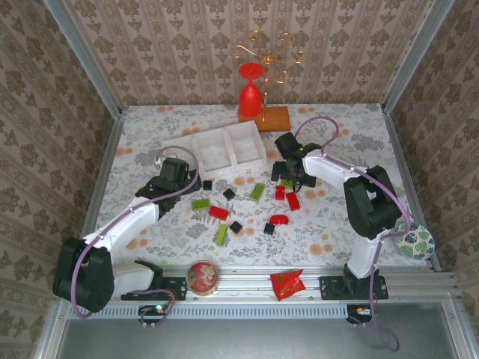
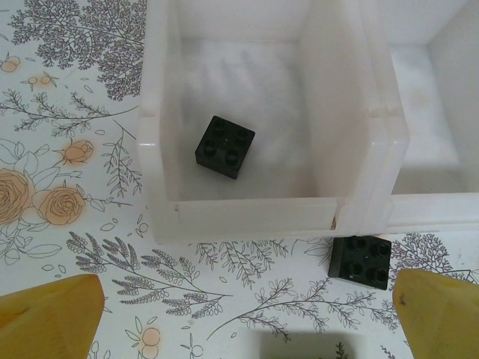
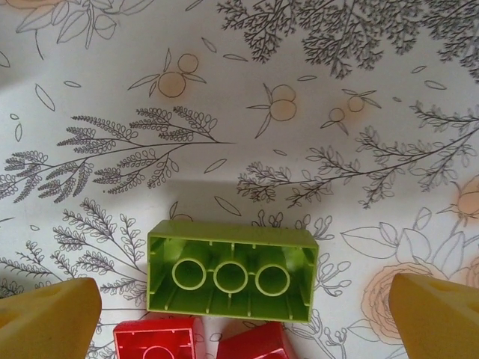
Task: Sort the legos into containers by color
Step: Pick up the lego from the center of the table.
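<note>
Left wrist view: white tray [image 2: 254, 213] runs off the top and right edges, so the second compartment is seen only in part. Left fingertips [image 2: 49, 318] clipped at the bottom corners. Right wrist view: one red brick [image 3: 156, 340] and a second red brick [image 3: 253, 345] cut by the bottom edge, lengths unreadable. Top view: lime brick [image 1: 287, 184] partly covered by the right gripper [image 1: 289, 176]. Brick studs too small to count.
</note>
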